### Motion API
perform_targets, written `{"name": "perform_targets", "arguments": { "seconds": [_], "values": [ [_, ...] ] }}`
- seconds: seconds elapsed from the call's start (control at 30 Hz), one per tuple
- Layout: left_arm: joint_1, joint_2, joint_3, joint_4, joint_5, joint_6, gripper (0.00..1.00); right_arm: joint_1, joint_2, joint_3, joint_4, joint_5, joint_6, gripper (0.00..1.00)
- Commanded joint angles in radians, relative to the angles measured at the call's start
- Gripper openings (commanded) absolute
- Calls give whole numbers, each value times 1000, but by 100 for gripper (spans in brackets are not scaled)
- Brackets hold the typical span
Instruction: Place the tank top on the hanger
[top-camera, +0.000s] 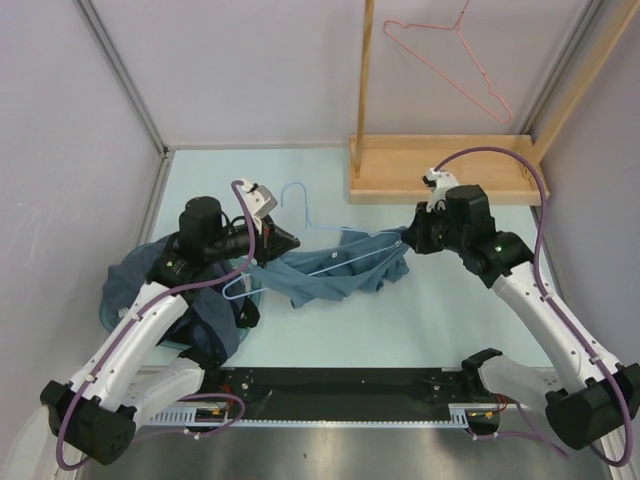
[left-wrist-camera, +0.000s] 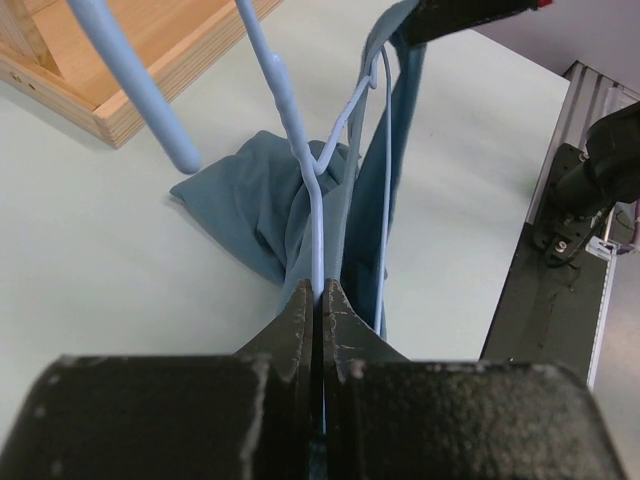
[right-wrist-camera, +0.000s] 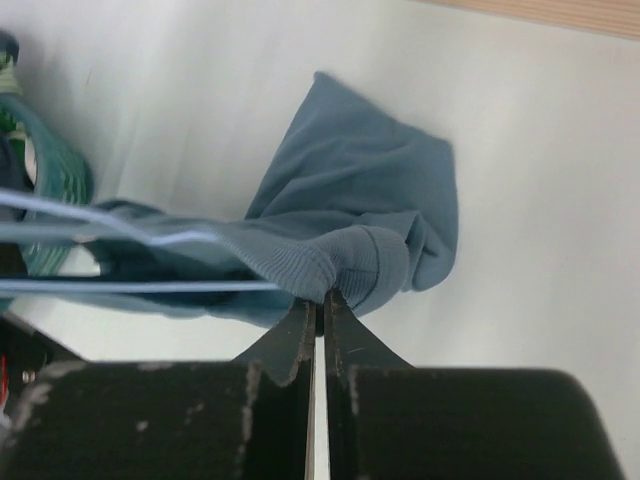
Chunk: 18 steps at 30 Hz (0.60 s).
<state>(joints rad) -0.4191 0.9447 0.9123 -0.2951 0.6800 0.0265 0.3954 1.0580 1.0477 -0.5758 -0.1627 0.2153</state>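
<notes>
Tank top (top-camera: 320, 282) on pale table (top-camera: 420, 325); wooden stand (top-camera: 440, 172) behind.

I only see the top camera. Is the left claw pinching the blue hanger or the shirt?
Observer: Left wrist view: the left gripper is shut on the hanger wire itself.
Operator: And the right claw?
Observer: Right wrist view: the right gripper is shut on the tank top, on a ribbed edge.
Operator: Is the shirt on yet?
Observer: Fabric bunches around the hanger's wires; fully threaded, I cannot tell.
</notes>
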Motion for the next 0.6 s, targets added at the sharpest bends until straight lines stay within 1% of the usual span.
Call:
{"name": "perform_targets", "arguments": {
  "seconds": [0.0,0.13,0.3,0.57],
  "values": [
    [-6,-7,4,28,-23,18,0,88,-1,93,-102,58,-39,0],
    [-7,-3,3,30,-11,16,0,157,22,132,-136,103,-42,0],
    [-17,0,3,30,9,15,0,242,71,190,-122,132,-39,0],
    [-21,2,0,40,55,12,0,276,187,319,-87,144,-63,0]
  ]
}}
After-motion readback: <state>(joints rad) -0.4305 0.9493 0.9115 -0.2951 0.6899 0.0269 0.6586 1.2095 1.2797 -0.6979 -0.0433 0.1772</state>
